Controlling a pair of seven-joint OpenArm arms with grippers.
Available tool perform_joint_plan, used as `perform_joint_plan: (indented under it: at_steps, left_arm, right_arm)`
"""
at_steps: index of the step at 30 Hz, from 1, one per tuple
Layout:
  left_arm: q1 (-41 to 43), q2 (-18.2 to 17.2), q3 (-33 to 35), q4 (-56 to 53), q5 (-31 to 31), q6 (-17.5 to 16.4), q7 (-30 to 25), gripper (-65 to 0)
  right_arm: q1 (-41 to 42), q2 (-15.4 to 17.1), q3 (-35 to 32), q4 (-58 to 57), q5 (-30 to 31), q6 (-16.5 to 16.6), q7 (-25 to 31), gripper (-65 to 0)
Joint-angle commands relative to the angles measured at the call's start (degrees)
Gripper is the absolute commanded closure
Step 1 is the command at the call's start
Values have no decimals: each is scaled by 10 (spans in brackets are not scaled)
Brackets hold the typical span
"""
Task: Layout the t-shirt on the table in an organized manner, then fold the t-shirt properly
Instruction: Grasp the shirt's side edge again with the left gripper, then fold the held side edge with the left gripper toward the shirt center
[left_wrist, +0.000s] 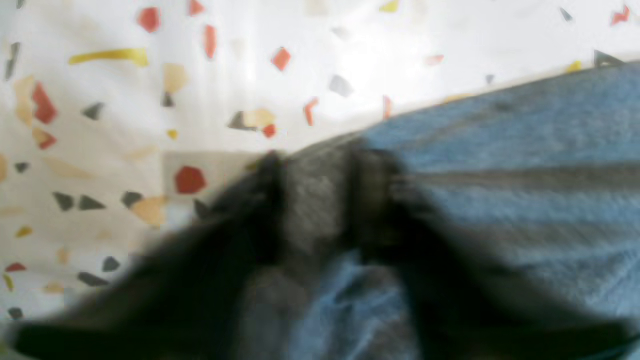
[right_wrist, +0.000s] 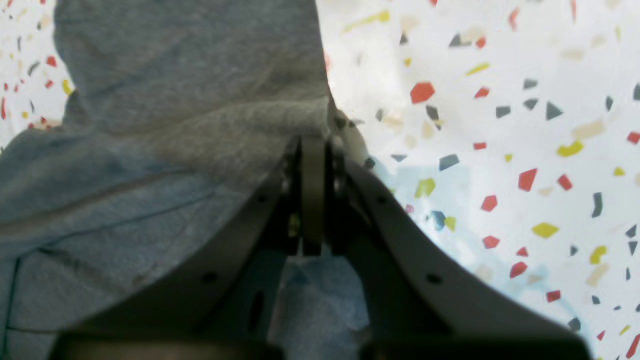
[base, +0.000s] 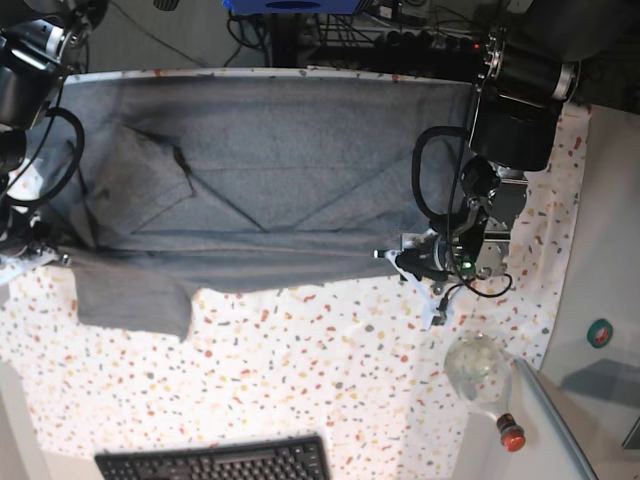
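With the right gripper pinching the near edge of the heather-grey short-sleeved cotton t-shirt (base: 260, 170) and the left still closing on it, the shirt lies stretched across the far half of the table (base: 300, 380) with its white cloth flecked red, orange, yellow and grey. Right gripper (right_wrist: 312, 150): fingers pressed together with grey fabric bunched around and beyond their tips, the hem clamped between them. Left gripper (left_wrist: 320, 200): the view is blurred, but dark fingers stand close on either side of a grey strip of cloth at the shirt's edge, still closing and not yet clamped on the fabric. One sleeve hangs loose toward the near side, just beside the right fingers. To do this step well, both grips should likely pull apart evenly, keeping the edge taut and straight between the fingertips, then lower together so no crease is trapped.
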Motion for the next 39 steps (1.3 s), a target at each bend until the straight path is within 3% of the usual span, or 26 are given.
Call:
perform_joint_plan:
  at_steps: [1, 2, 7, 9, 13, 17, 23, 26, 39]
  left_arm:
    - [-9, -1, -1, 6, -4, -4, 7, -41]
    - [-10, -1, -1, 6, -3, -4, 7, 0]
    - [-3, -4, 4, 63, 1, 1, 10, 0]
    - [14, -4, 35, 108, 45, 2, 11, 0]
    - [43, 11, 116, 147, 203, 39, 11, 0]
    - [78, 46, 177, 149, 373, 40, 11, 0]
    - [145, 118, 195, 152, 661, 40, 6, 0]
    - [164, 141, 195, 136, 752, 40, 6, 0]
    - [203, 127, 196, 134, 769, 40, 6, 0]
  right_arm:
    - [12, 12, 1, 9, 2, 1, 13, 0]
    - [12, 12, 1, 9, 2, 1, 13, 0]
    - [12, 12, 1, 10, 2, 1, 13, 0]
    - [12, 12, 1, 10, 2, 1, 13, 0]
    - [12, 12, 1, 10, 2, 1, 13, 0]
    - [13, 12, 1, 10, 2, 1, 13, 0]
    - [13, 12, 1, 10, 2, 1, 13, 0]
    - [13, 12, 1, 10, 2, 1, 13, 0]
    - [13, 12, 1, 10, 2, 1, 13, 0]
